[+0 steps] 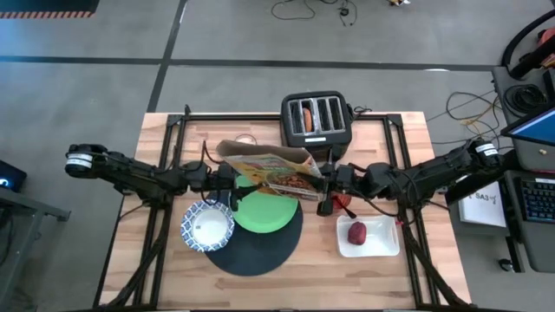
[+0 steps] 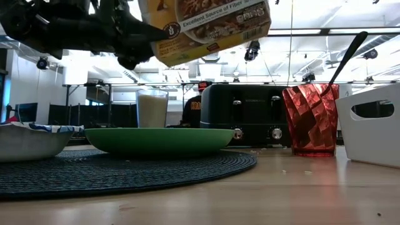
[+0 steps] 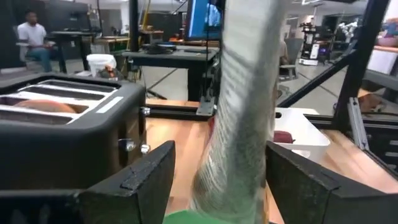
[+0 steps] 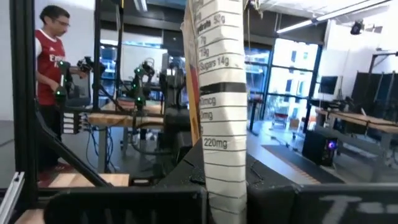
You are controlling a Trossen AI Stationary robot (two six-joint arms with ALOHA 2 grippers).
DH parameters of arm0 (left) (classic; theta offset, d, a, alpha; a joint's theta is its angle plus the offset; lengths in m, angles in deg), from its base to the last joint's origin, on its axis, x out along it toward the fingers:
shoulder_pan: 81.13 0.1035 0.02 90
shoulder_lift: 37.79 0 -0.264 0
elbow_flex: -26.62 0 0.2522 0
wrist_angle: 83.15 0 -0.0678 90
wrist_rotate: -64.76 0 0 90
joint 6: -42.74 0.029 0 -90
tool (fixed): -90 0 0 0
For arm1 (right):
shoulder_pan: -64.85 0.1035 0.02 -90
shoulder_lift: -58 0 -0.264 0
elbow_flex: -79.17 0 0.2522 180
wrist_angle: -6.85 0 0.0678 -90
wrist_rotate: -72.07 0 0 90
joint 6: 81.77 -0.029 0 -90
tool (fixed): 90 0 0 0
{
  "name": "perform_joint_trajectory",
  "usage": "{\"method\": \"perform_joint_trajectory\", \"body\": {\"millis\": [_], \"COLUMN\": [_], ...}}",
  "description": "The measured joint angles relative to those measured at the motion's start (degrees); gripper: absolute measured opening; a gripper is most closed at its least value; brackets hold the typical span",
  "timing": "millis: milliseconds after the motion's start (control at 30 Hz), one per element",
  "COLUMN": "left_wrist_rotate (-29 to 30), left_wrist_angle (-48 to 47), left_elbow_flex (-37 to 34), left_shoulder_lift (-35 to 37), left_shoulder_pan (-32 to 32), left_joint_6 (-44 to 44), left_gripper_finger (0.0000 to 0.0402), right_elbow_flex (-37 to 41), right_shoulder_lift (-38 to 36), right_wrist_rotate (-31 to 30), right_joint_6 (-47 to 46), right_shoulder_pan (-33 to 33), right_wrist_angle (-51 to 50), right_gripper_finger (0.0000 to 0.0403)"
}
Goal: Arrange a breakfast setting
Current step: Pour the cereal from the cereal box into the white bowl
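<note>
Both grippers on cereal box (image 1: 276, 173) above plate (image 1: 264, 213) — right gripper (image 1: 327, 185) clenched on it, left gripper (image 1: 227, 180) spread, about to close. Best to keep right grip firm, tilt toward bowl (image 1: 206, 227) on mat (image 1: 260, 249).

A round dark woven placemat (image 1: 253, 247) is laid on the counter. On it a shallow green plate (image 1: 265, 213) is set, with a blue-and-white patterned bowl (image 1: 207, 226) touching its rim. A faceted red cup (image 2: 310, 119) holds a black spoon (image 2: 345, 54). A dark red fruit (image 1: 357, 232) is seen nearby.
</note>
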Motion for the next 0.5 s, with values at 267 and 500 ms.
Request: {"method": "perform_joint_trajectory", "body": {"millis": [267,500], "left_wrist_rotate": [-2.9,-4.8], "left_wrist_angle": [3.3,3.8], "left_elbow_flex": [0.0,2.6], "left_shoulder_lift": [-0.2,-2.0], "left_shoulder_pan": [0.0,0.0], "left_joint_6": [0.0,2.1], "left_gripper_finger": [0.0221,0.0182], "right_elbow_flex": [0.0,-0.1], "right_shoulder_lift": [1.6,4.2], "right_wrist_rotate": [0.3,0.2], "right_joint_6": [3.1,4.0], "right_shoulder_pan": [0.0,0.0], "right_wrist_angle": [4.1,7.7], "right_gripper_finger": [0.0008,0.0008]}}
